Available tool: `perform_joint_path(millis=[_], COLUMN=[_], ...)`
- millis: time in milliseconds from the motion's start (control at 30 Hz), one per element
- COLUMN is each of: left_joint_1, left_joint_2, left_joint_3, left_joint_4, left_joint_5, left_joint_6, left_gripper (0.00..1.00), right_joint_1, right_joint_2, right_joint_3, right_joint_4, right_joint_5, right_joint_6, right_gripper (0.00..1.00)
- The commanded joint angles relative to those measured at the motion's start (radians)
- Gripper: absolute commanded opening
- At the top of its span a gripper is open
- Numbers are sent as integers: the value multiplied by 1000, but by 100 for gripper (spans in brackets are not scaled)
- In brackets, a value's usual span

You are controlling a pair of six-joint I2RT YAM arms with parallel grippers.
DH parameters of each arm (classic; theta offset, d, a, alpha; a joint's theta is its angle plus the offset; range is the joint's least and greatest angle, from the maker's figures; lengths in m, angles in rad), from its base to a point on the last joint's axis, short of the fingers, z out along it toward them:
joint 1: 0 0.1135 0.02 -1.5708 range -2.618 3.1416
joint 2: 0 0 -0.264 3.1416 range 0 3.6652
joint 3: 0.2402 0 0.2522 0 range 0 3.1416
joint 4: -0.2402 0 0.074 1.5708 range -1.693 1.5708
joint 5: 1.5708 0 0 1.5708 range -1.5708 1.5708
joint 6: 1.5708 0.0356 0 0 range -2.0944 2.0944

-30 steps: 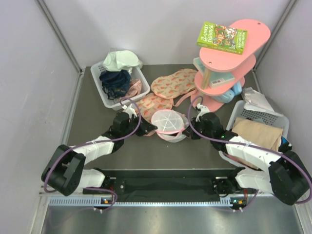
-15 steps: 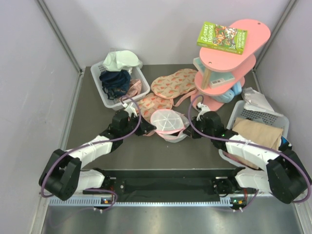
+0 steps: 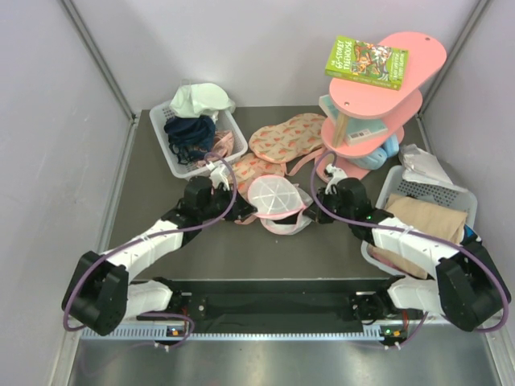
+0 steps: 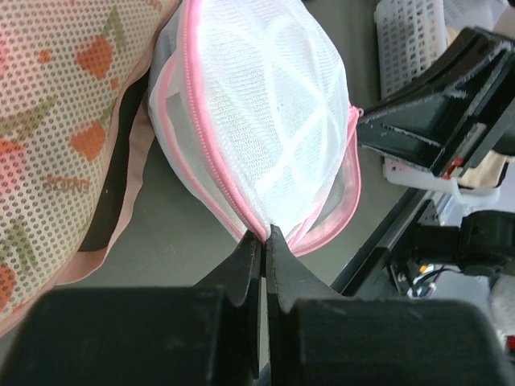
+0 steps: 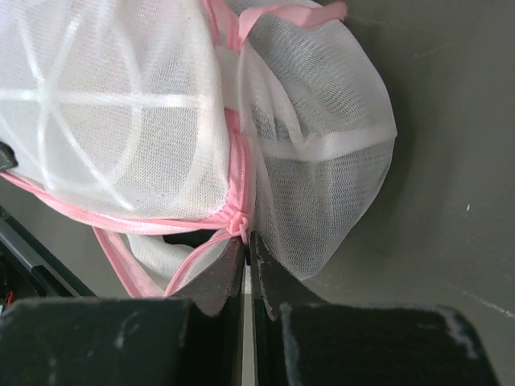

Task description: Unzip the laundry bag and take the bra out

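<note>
The laundry bag (image 3: pixel 272 197), a white mesh dome with pink zip trim, is held between both grippers over the middle of the table. My left gripper (image 3: pixel 239 211) is shut on the pink trim at the bag's left edge; in the left wrist view the gripper (image 4: pixel 264 235) pinches the bag (image 4: pixel 265 104) at its seam. My right gripper (image 3: pixel 315 212) is shut on the pink zip pull; in the right wrist view the gripper (image 5: pixel 245 235) sits at the bag's (image 5: pixel 105 121) right edge. The zip gapes a little there. The bra is hidden; only a dark patch shows in the gap.
A white basket (image 3: pixel 179 161) at the back left holds navy and pale cloth. Pink fruit-print fabric pieces (image 3: pixel 286 138) lie just behind the bag. A pink tiered shelf (image 3: pixel 378 96) with a green book stands at the back right. Another white basket (image 3: pixel 418 191) with beige cloth sits right.
Both grippers have barely moved, and the bag is still where it was. Both have stayed shut on the bag.
</note>
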Motion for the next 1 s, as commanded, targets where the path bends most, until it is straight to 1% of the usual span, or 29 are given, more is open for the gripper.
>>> perform_joint_path(millis=[0, 100, 233, 300, 433, 467, 567, 600, 767, 967], left_joint_1=[29, 34, 34, 35, 46, 48, 52, 52, 61, 66], left_joint_2=[-35, -38, -25, -15, 23, 25, 25, 23, 18, 8], left_joint_3=[45, 48, 51, 57, 108, 120, 113, 114, 122, 128], left_joint_4=[-121, -118, -96, -90, -158, -165, -141, -138, -158, -150], left_joint_5=[11, 56, 80, 125, 186, 198, 255, 258, 268, 341], left_joint_6=[158, 178, 181, 205, 277, 285, 278, 279, 287, 282], left_gripper=[0, 0, 0, 0, 0, 0, 0, 0, 0, 0], right_joint_1=[-69, -71, -69, -69, -69, -68, -71, -74, -86, -126], right_joint_2=[10, 8, 5, 2, -1, -1, 10, 14, 23, 20], right_joint_3=[41, 48, 47, 41, 45, 56, 82, 87, 97, 94], right_joint_4=[-27, -22, -10, -5, -27, -37, -56, -82, -97, -103], right_joint_5=[96, 67, 24, 13, 34, 60, 100, 105, 129, 132], right_joint_6=[-60, -79, -91, -94, -117, -132, -152, -156, -169, -194], right_gripper=[0, 0, 0, 0, 0, 0, 0, 0, 0, 0])
